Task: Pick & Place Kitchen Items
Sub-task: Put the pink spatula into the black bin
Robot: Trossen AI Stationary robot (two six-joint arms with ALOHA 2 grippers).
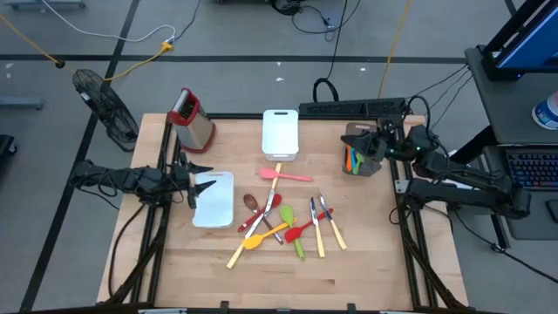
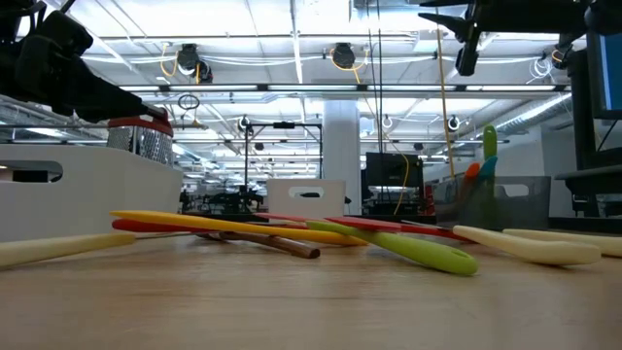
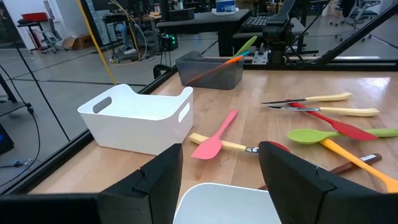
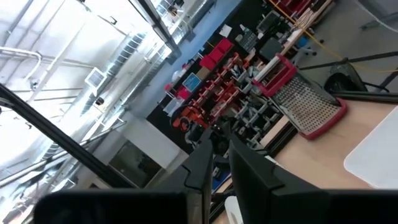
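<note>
Left gripper [image 1: 193,181] jaws spread, empty, over white tray [image 1: 214,199] at table's left. Mid-table: pile of spoons and spatulas [image 1: 283,223] loose on the wood, roughly 10 left to move. Right: grey bin [image 1: 362,153] already holds 3 or so utensils; right gripper [image 1: 384,144] above it, jaws nearly together, empty.

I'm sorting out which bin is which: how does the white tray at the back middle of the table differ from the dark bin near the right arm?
The white tray is pale, and nothing shows inside it; the dark bin is grey and holds orange and green utensils standing up. The white tray has handle cut-outs in its end walls; the dark bin has a handle cut-out in its end wall too. Both are rectangular open-topped containers along the table's far side.
</note>
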